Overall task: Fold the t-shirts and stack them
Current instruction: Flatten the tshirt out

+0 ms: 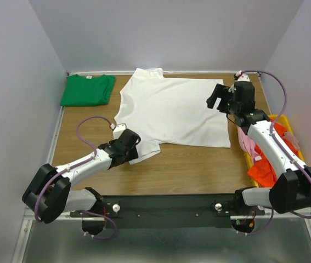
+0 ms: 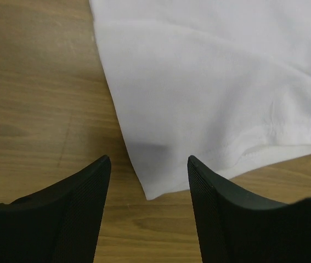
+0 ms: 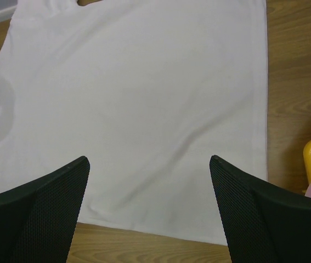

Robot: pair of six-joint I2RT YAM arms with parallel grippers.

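Reaching low at the near left of the table, the left gripper frames a corner of the white t-shirt. Its fingers stand moderately apart, and the corner lies on the wood in the gap between them. Nothing is pinched, and this corner belongs to a sleeve.

The shirt lies spread flat across the middle of the table, with its collar towards the left, and no fold shows in it. The right gripper hovers over the shirt's right side with its jaws spread wide and holding nothing. From that wrist the cloth looks smooth, with only faint creases.

A green t-shirt lies folded in the far left corner, just beside the white one. At the right edge a yellow bin holds a pink t-shirt and an orange-red t-shirt, both loose and crumpled.

By my reading, the step in hand is the first fold of the white shirt, at the point of taking hold. The next move calls for the left fingers to close on the corner, pressed low enough against the wood to catch the thin cotton rather than slide over it. The right gripper should come down on the matching edge of its own side, so that both can lift and carry the cloth over evenly. A one-sided pull would likely drag the whole shirt askew.
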